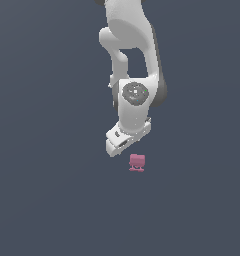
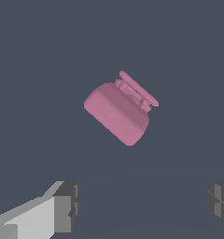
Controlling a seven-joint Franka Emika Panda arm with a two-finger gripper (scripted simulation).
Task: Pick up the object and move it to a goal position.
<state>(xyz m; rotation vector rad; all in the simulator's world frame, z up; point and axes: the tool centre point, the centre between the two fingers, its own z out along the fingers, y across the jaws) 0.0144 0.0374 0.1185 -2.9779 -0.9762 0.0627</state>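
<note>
Grey fingertips [image 2: 67, 205] of the pincer [image 2: 144, 205] sit closest to the wrist camera, spread wide apart with nothing between them, and the pink object [image 2: 118, 112] lies beyond them on the dark counter [image 2: 39, 70], not yet inside the gap. In the exterior view the object [image 1: 137, 162] rests just below the white pincer [image 1: 123, 142] and slightly toward that view's right. This looks like the approach before grasping; next, the pincer needs centring over the object, descending, then closing.
</note>
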